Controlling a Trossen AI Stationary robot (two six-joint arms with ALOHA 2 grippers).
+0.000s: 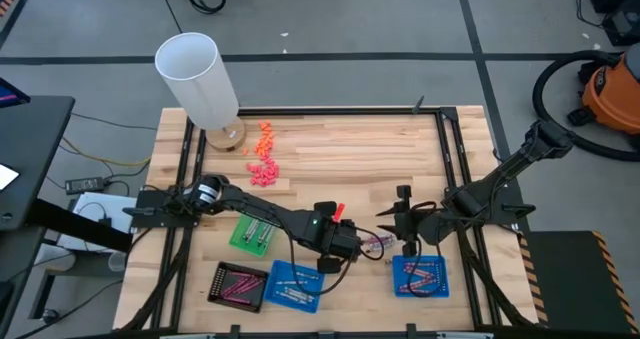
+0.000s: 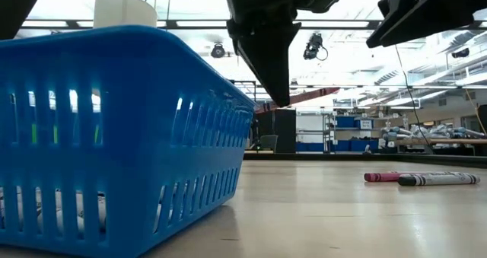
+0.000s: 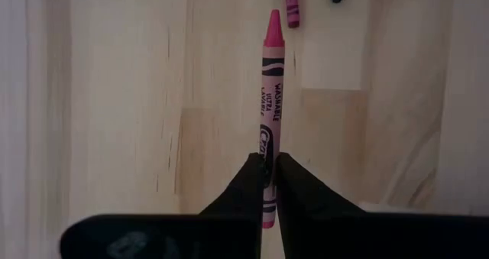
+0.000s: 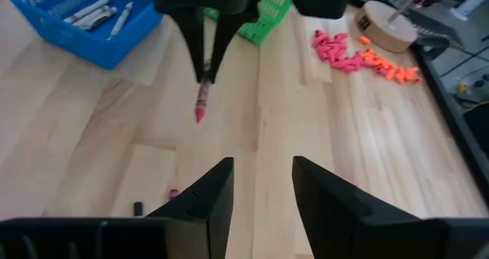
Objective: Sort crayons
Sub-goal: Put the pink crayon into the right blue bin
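The left gripper (image 3: 265, 175) pinched a thin pink paper-wrapped crayon (image 3: 271, 91) over smooth wood. The right gripper (image 4: 262, 186) waited nearby, fingers apart.

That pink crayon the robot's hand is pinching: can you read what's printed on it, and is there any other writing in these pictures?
"WASHABLE": on the wrapper of the pink crayon held in the shut left hand.
"ULTRA" plus a second small word: beside it, the second word too small to read.
Brand logo lower on the wrapper: partly hidden by the fingers, not readable.
Crayons on the table: label too blurred to read.
No other writing is legible.
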